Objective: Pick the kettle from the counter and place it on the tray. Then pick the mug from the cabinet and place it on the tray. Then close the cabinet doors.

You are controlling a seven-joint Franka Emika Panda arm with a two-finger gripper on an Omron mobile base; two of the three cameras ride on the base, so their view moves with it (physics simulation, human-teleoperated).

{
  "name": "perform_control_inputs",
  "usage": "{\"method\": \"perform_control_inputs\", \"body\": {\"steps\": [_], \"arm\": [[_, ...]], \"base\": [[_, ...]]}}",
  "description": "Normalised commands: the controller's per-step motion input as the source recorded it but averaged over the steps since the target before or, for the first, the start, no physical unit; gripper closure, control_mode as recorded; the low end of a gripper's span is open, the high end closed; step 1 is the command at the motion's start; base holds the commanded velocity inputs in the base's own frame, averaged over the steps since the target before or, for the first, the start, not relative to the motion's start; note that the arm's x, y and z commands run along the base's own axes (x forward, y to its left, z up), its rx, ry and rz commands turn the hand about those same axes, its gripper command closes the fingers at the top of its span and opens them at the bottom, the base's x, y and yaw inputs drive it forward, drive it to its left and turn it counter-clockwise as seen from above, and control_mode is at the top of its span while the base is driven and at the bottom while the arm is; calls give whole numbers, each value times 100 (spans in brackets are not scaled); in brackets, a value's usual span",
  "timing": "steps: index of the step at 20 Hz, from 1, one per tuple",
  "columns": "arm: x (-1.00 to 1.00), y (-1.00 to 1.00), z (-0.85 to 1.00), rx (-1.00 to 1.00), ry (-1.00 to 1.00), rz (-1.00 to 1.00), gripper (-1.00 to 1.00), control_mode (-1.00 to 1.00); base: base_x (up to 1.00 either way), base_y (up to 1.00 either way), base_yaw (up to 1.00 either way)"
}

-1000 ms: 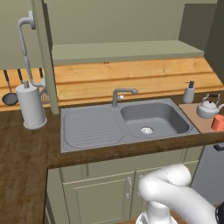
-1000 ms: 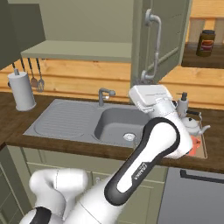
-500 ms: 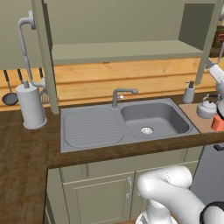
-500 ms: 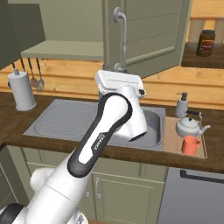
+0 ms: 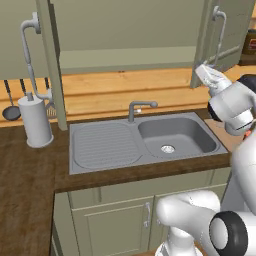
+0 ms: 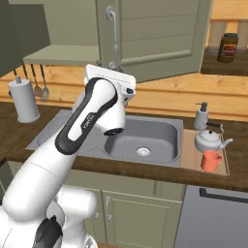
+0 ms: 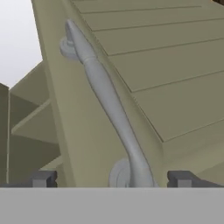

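Kettle (image 6: 209, 139) and mug (image 6: 210, 161) sit on tray (image 6: 188, 155) right of sink (image 6: 140, 140). Door-closing step: gripper (image 7: 111, 179) spread wide, straddling right cabinet door (image 6: 160, 34) handle (image 7: 109, 109); next, push it shut.

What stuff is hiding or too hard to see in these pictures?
- The tray: in the right base view, the kettle and mug cover much of it.
- The hand: in the hand view, just its two open fingertips show at the bottom edge.
- The door handle: its lower end is cut off there, so touching or not is unclear.
- The jar: label too small to read.
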Motion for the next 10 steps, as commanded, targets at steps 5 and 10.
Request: {"method": "perform_control_inputs", "body": {"steps": [5, 10], "arm": [[73, 52, 7, 0, 5, -17, -100, -100], [72, 35, 9, 0, 7, -16, -100, -100]], "base": [[0, 0, 0], [0, 0, 0]]}}
